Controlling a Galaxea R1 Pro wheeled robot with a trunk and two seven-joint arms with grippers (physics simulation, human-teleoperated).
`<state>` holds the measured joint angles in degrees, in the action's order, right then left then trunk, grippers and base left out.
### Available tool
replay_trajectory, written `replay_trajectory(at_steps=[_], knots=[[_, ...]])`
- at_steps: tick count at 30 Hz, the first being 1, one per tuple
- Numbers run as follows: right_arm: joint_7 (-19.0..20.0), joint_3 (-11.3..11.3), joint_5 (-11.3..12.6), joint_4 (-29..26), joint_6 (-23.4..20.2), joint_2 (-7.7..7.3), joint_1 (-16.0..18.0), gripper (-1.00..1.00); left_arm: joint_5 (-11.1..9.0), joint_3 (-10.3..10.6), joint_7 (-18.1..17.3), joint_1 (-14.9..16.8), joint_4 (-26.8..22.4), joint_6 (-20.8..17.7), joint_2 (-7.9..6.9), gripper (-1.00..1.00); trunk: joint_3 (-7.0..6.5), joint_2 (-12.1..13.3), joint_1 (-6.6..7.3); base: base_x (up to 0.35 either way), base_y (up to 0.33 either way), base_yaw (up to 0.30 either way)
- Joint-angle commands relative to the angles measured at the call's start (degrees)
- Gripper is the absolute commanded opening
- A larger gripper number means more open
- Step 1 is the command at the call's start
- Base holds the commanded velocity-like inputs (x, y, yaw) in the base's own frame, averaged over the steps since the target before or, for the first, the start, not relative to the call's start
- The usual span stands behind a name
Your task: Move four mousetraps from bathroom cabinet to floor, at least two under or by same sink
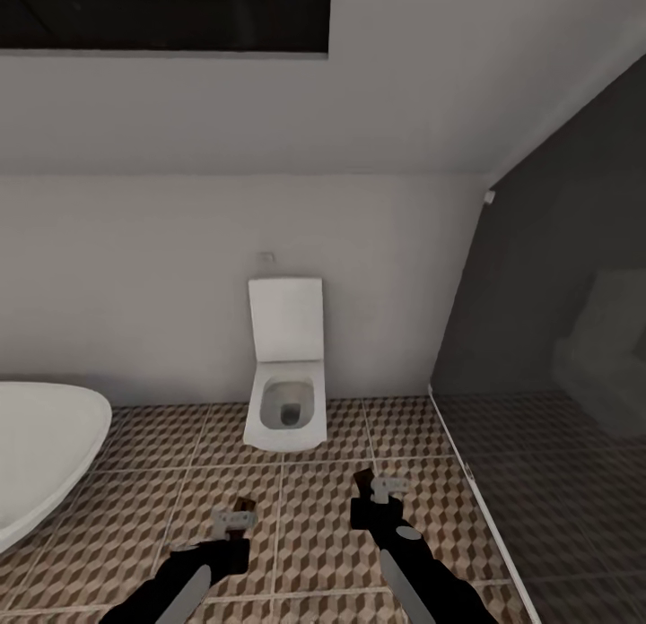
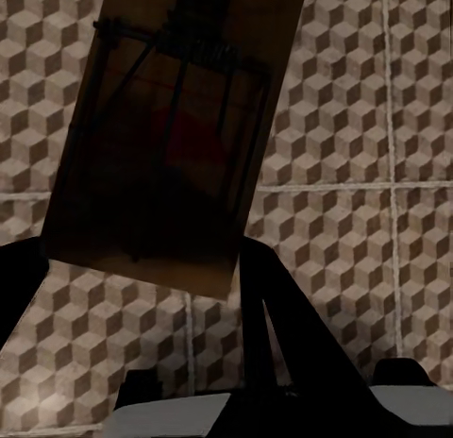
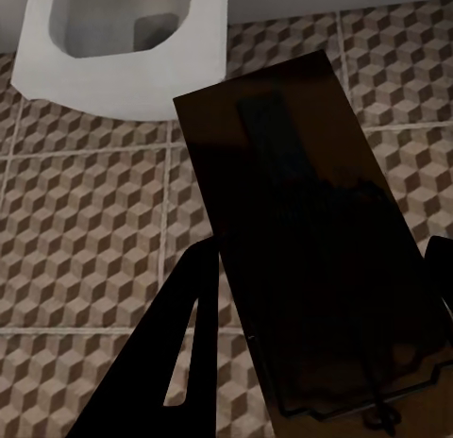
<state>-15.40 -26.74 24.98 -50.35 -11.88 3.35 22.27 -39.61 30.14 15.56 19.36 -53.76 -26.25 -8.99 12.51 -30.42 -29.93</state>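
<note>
Bathtub (image 1: 40,449): white and oval, at the far left of your head view, resting on the tiled floor.
Left gripper (image 1: 235,522): you hold it low over the bathroom floor (image 1: 161,507), in front of the tub and short of the toilet; its jaws are clamped on a mousetrap.
Left mousetrap (image 2: 175,131): in the left wrist view it is a tan wooden rectangle, tilted, with black wire parts and a dim red spot in the middle, pinched at its lower edge between the dark fingers (image 2: 283,334); the cube-patterned tiles lie behind it.
Toilet (image 1: 285,382): white, lid raised against the back wall, straight ahead of you between the two arms.
Right gripper (image 1: 379,489): slightly further forward than the left one, just in front of the toilet's right side; its jaws grip the second mousetrap.
Right mousetrap (image 3: 311,240): in the right wrist view it appears very dark, in shadow, held above the tiles, its far end pointing toward the toilet bowl (image 3: 123,42).
Glass partition (image 1: 556,337): a dark translucent panel at your right, meeting the floor along a pale strip.
</note>
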Motion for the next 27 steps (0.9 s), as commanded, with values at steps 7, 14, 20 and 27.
replay_trajectory(at_steps=[7, 14, 20, 27], knots=[[-0.43, -0.31, -1.66, -0.07, -0.11, -0.01, 0.06, -1.00, 4.15, 1.09, 0.52, 0.07, -0.11, 2.86, -0.15, -1.00, 2.01, -2.93, -1.57, 0.000, 0.000, 0.000], [-0.42, -0.24, -6.42, -0.02, 0.01, 0.05, 0.06, -1.00, 6.20, 1.15, 0.52, 0.07, -0.12, 3.12, -0.08, -1.00, 3.91, -5.74, -3.10, 0.000, 0.000, 0.000], [-0.42, -0.24, -6.77, -0.01, 0.10, 0.00, 0.06, -1.00, 6.29, 1.15, 0.47, 0.06, -0.13, 3.13, -0.09, -1.00, 5.54, -8.14, -4.42, 0.000, 0.000, 0.000], [-0.42, -0.24, -6.79, -0.01, 0.10, -0.01, 0.06, -1.00, 6.30, 1.15, 0.44, 0.06, -0.12, 3.13, -0.10, -1.00, 7.43, -10.95, -5.96, 0.000, 0.000, 0.000]])
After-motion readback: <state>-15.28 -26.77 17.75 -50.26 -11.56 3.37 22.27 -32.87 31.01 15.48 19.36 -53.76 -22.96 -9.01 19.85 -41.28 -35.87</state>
